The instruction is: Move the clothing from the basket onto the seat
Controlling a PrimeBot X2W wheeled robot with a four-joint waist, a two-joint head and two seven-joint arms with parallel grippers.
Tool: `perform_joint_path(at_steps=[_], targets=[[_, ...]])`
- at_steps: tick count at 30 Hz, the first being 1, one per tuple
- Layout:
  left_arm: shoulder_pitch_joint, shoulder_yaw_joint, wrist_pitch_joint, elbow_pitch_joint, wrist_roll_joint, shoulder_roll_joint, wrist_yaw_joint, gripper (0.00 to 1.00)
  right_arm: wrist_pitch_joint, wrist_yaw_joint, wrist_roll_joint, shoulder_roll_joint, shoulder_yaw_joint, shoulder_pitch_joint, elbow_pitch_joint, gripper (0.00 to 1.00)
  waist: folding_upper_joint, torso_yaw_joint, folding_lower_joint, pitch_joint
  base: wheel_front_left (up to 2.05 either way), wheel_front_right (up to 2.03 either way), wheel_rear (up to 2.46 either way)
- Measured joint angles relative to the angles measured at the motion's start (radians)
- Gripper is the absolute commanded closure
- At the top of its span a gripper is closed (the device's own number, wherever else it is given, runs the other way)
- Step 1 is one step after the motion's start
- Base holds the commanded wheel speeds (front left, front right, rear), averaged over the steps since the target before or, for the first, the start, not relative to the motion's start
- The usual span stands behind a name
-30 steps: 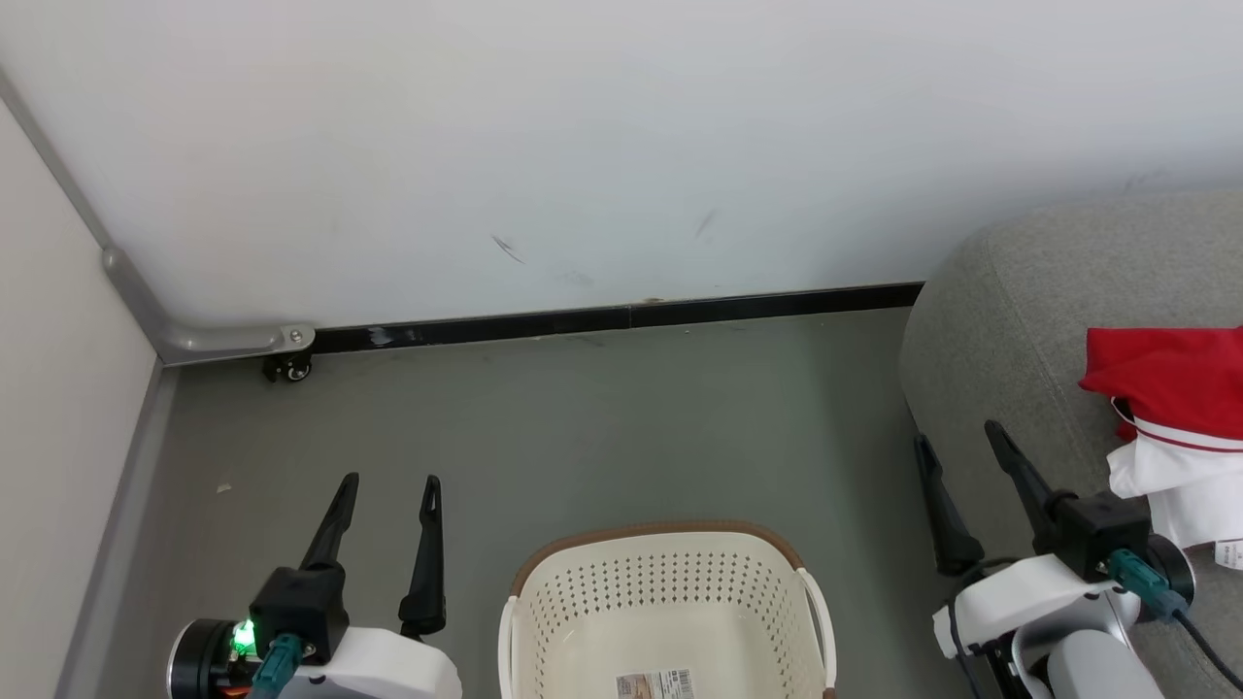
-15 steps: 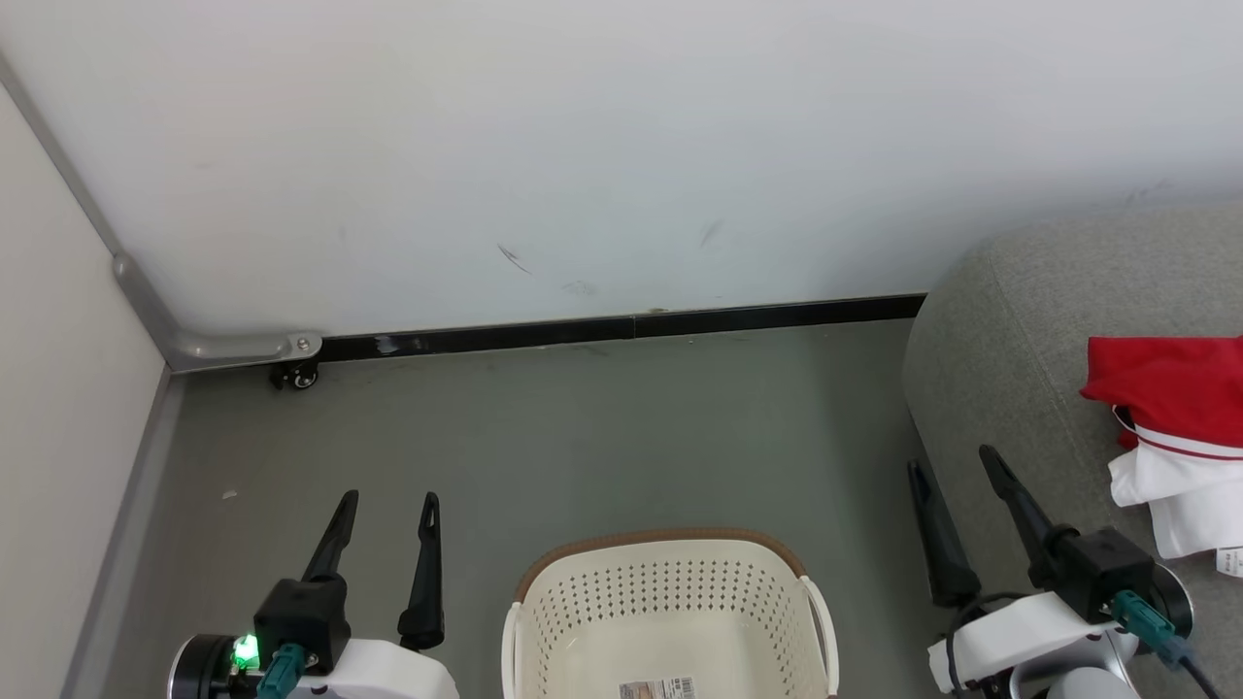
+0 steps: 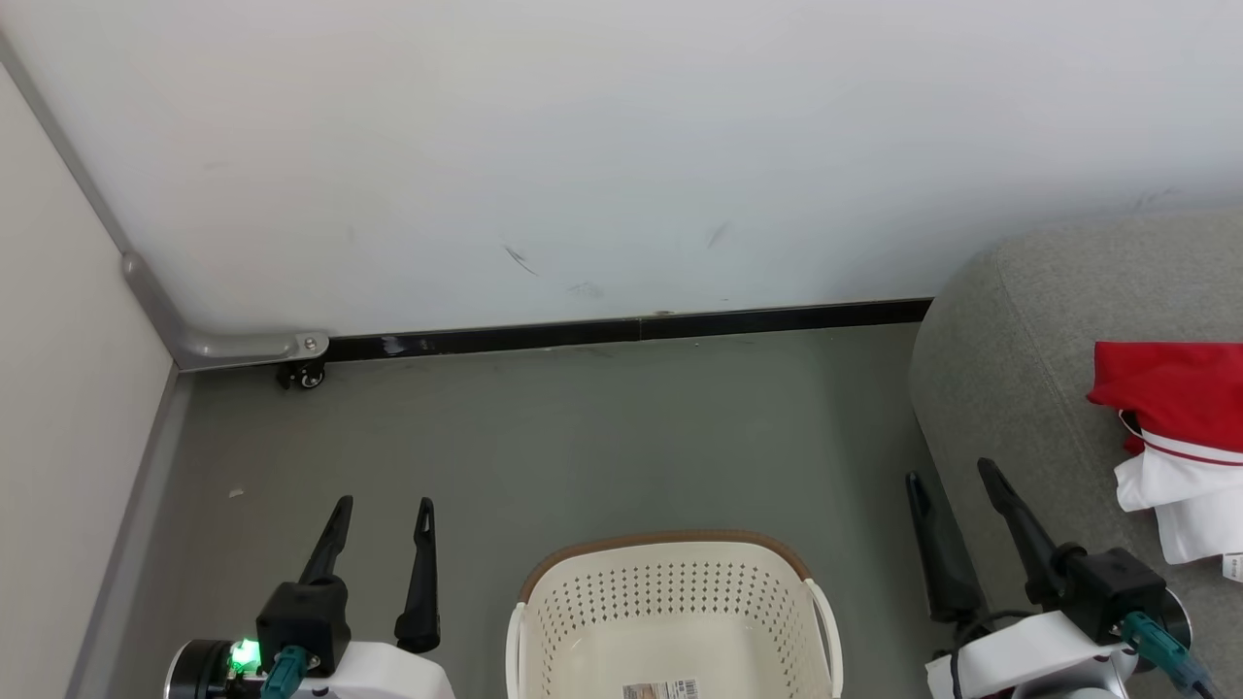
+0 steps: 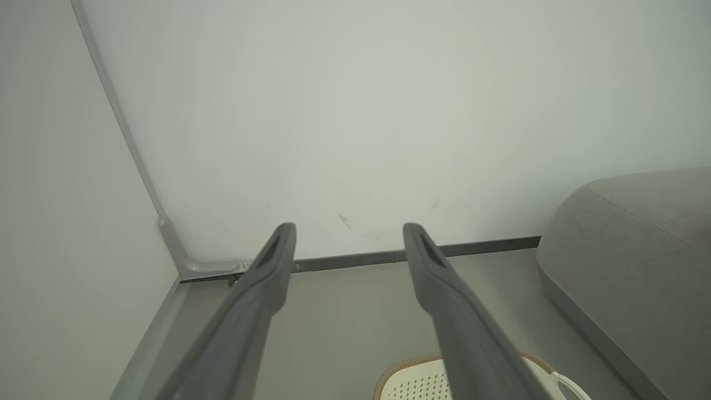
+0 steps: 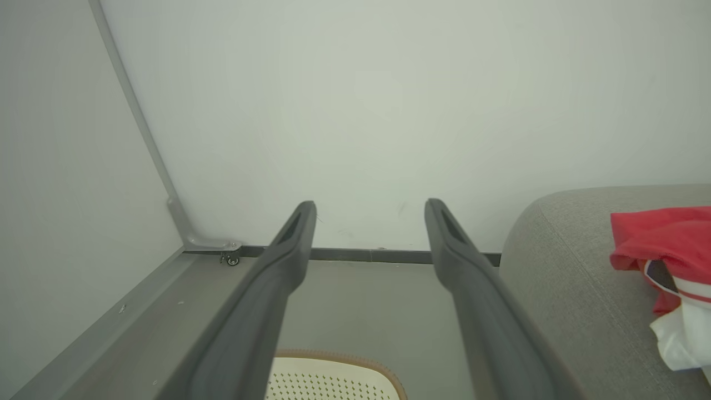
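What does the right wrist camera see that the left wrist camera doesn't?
Right wrist view, not the left: the red and white clothing lying on the grey seat, and the open right gripper. Left wrist view, not the right: the white handle of the basket, and the open left gripper. Both: the seat, the basket's brown rim, the white wall, the grey floor and the black skirting.

Head view: the basket (image 3: 670,592) is cut off at the lower edge, its label (image 3: 660,689) print too small to read. The clothing (image 3: 1175,388) and the seat (image 3: 1020,388) run past the right edge.
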Motion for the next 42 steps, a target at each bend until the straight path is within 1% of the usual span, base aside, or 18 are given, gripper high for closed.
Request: perform_joint_path(at_steps=[7,18,20,36,42], targets=[[0.000,0.006,0.000,0.016,0.008,0.005,0.018,0.00,0.010,0.000,0.006,0.000,0.003,0.022,-0.026,0.00,0.0000,0.003,0.0000,-0.005,0.00,0.00,0.00],[0.000,0.019,0.000,0.021,0.010,0.010,0.031,0.00,0.027,0.000,0.016,0.000,0.001,0.049,-0.057,0.00,0.0000,0.008,0.0000,-0.013,0.00,0.00,0.00],[0.000,0.021,0.000,0.021,0.013,0.011,0.039,0.00,0.029,0.000,0.020,0.001,0.001,0.059,-0.061,0.00,0.0000,0.009,0.0000,-0.013,0.00,0.00,0.00],[0.000,0.022,0.000,0.037,0.019,0.015,0.043,0.00,0.053,0.000,0.030,0.002,-0.002,0.075,-0.104,0.00,0.0000,0.009,0.0000,-0.009,0.00,0.00,0.00],[0.000,0.021,0.008,0.051,0.028,0.017,0.052,0.00,0.055,0.000,0.030,0.002,-0.006,0.079,-0.118,0.00,0.0000,0.012,0.0000,-0.007,0.00,0.00,0.00]])
